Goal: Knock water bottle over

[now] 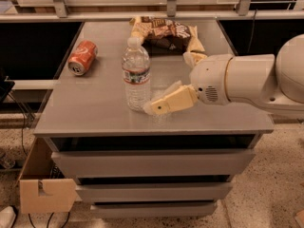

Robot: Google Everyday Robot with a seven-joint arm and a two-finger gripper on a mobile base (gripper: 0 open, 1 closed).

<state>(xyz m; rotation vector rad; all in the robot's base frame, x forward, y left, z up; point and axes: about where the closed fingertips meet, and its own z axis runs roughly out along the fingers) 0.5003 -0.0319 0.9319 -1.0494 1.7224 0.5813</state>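
The water bottle point(136, 75) stands upright near the middle of the grey cabinet top point(95, 113). It is clear and ribbed, with a white cap and a white label with a red band. My gripper point(153, 106) comes in from the right on a thick white arm point(247, 82). Its cream fingertips hover well above the cabinet top, right beside the bottle on its right side, touching or nearly touching it.
An orange soda can point(82, 57) lies on its side at the back left. A brown snack bag point(166, 32) lies at the back centre. Drawers point(152, 163) run below the top. A cardboard box point(45, 194) stands on the floor at the left.
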